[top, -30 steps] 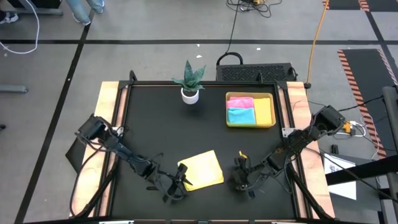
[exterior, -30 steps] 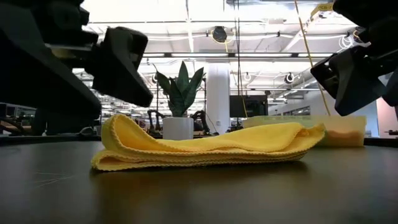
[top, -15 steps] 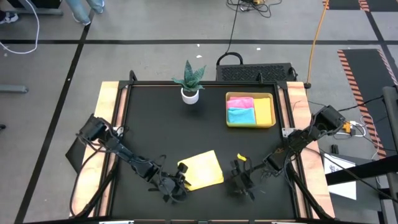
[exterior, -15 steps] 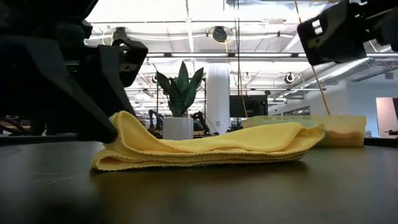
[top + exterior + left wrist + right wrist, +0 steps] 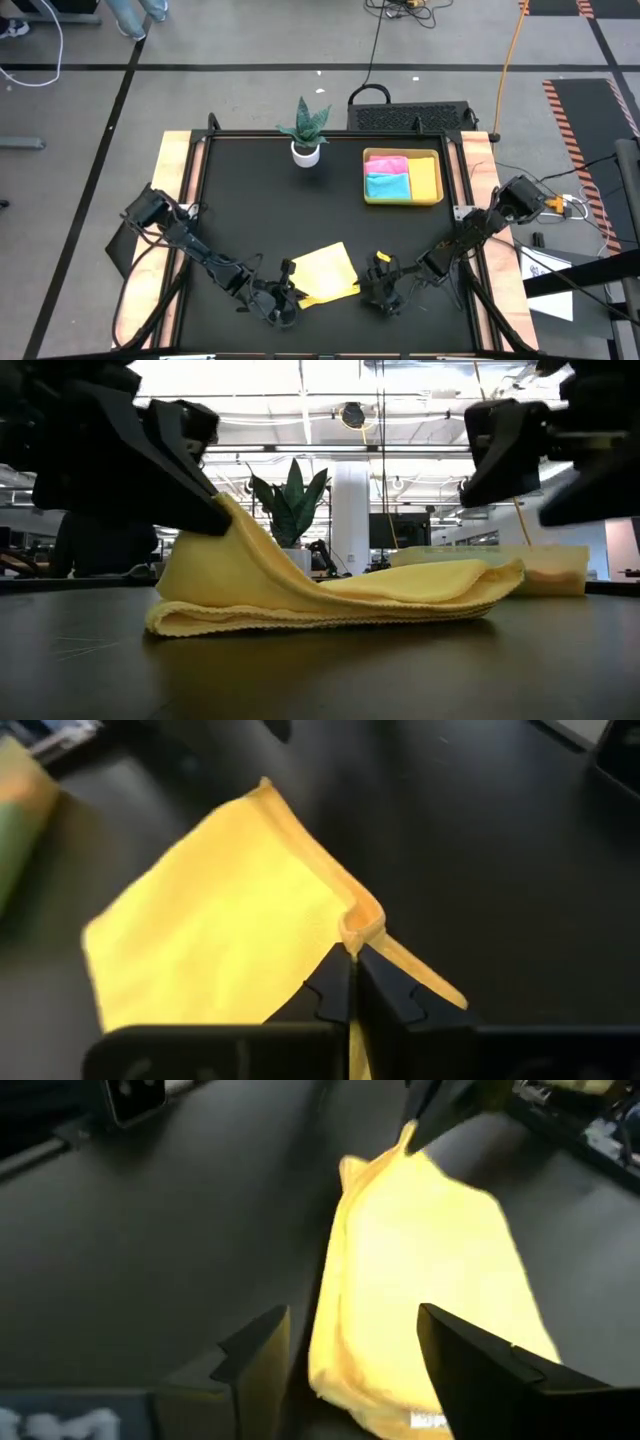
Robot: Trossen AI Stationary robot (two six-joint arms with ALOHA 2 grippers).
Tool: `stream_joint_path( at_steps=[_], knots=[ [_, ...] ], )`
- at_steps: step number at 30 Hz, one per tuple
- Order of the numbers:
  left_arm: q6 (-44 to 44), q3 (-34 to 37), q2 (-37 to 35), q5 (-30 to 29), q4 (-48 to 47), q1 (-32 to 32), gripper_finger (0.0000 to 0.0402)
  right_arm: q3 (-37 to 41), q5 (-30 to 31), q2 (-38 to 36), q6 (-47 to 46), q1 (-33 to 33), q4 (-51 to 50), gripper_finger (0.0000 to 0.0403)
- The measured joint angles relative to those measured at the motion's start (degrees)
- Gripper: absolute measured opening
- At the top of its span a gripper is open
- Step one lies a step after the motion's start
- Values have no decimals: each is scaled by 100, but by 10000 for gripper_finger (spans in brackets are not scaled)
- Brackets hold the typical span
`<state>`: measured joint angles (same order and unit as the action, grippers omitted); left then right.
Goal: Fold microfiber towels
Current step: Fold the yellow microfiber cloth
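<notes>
soft yellow cloth towel [image 5: 330, 600], matt black table [image 5: 250, 200]

Folded yellow towel [image 5: 324, 273] lies near the front (one corner lifted).

A plain yellow towel [image 5: 325, 274] lies on a black tabletop [image 5: 260, 220] edged in pale wood. A yellow-green tray [image 5: 404, 177] holds pink [image 5: 386, 162], light blue [image 5: 388, 185] and yellow [image 5: 425, 178] towels. A green plant [image 5: 304, 122] stands in a white pot [image 5: 306, 153].
</notes>
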<state>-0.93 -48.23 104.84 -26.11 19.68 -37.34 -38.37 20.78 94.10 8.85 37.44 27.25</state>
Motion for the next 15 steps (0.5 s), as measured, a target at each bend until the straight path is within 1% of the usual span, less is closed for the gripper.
stream_joint_path(
  at_steps=[2, 5, 8, 12, 15],
  knots=[
    [0, 2, -37, -283, -34, -69, 6, 0, 0, 76, -8, -7, -8, 224],
    [0, 1, -222, -704, -29, -146, 9, 0, -5, 245, 64, -43, 18, 252],
    [-26, 2, -390, -961, -138, -195, 10, 0, 28, 446, 447, -82, 135, 268],
    [-3, 2, -527, -1009, -339, -212, 5, -13, 41, 694, 1130, -93, 688, 264],
    [75, 6, -556, -1044, -421, -184, 13, -47, 162, 871, 1343, -140, 709, 250]
  ],
)
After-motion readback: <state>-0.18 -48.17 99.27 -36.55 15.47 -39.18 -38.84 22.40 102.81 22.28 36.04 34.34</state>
